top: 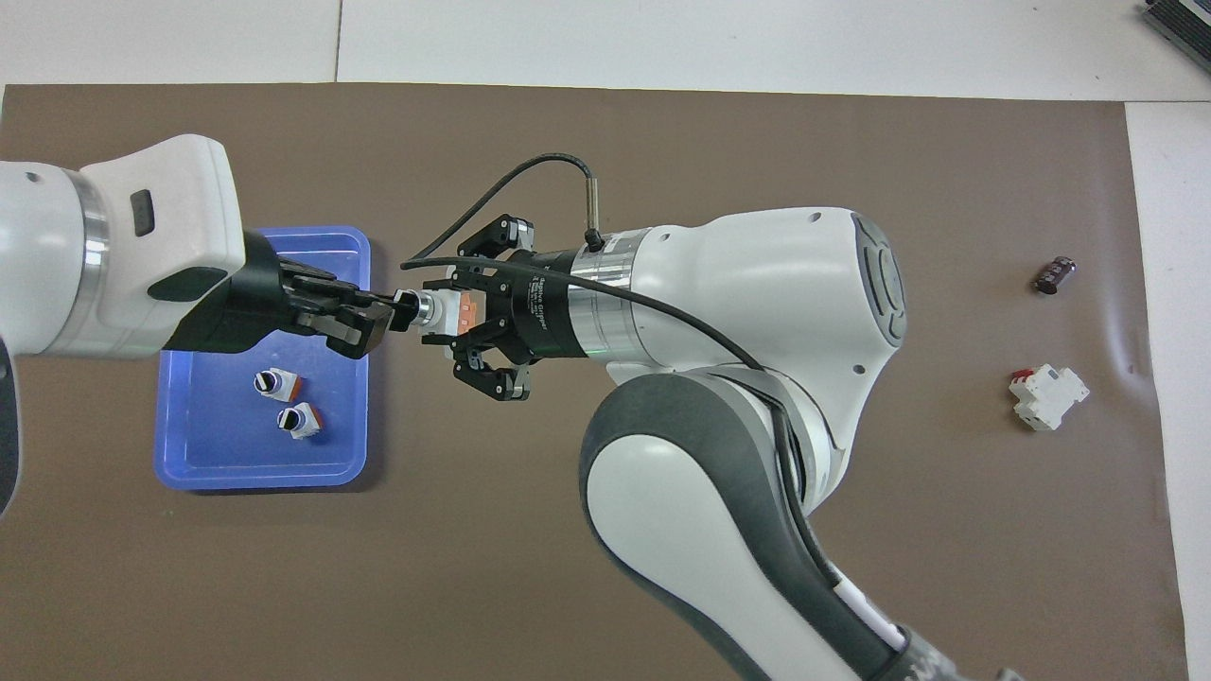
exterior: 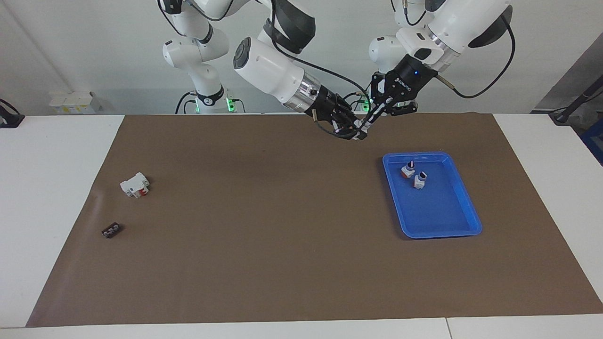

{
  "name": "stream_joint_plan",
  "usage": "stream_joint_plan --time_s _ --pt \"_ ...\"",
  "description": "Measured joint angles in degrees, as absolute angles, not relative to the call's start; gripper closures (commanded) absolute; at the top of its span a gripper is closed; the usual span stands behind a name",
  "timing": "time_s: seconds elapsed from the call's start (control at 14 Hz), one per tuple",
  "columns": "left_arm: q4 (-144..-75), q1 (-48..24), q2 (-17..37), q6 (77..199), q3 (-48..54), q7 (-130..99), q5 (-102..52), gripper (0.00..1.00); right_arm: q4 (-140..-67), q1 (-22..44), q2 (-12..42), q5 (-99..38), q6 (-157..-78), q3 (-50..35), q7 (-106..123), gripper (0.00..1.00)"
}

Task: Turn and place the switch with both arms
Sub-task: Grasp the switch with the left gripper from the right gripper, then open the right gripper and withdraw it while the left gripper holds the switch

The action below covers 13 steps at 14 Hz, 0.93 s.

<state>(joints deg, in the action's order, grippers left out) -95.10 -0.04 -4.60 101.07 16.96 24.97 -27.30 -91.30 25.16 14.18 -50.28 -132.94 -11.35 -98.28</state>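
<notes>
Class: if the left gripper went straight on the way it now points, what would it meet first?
The left gripper points at the switch held by the right gripper; it already grips its knob, so next probably the right gripper itself.

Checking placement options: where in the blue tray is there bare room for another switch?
The blue tray is bare in the half farther from the robots. Its nearer half is crowded: two switches sit together there.

Blue tray (exterior: 466, 207), brown mat (exterior: 264, 245), white-and-orange switch (top: 452, 312) with black knob, white block (exterior: 134, 184) with red part, black grippers on white arms (top: 757, 284).
</notes>
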Motion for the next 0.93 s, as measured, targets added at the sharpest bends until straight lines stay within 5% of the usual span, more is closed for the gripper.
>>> stream_joint_plan --time_s 0.71,0.79,0.86,0.93 --pt "-95.10 -0.04 -4.97 101.09 17.30 29.44 -25.90 1.00 -91.21 25.29 14.21 -50.28 -133.03 -11.42 -98.28 1.00" --pt "-95.10 -0.04 -4.98 101.10 17.29 29.44 -25.89 1.00 -91.21 25.29 14.21 -50.28 -133.03 -11.42 -98.28 0.67" --pt "-95.10 -0.04 -4.98 101.10 17.29 29.44 -25.89 1.00 -91.20 25.29 14.21 -50.28 -133.03 -11.42 -98.28 0.20" --pt "-95.09 -0.04 -5.00 101.10 17.29 29.44 -25.89 1.00 -91.18 25.29 14.21 -50.28 -133.03 -11.42 -98.28 0.03"
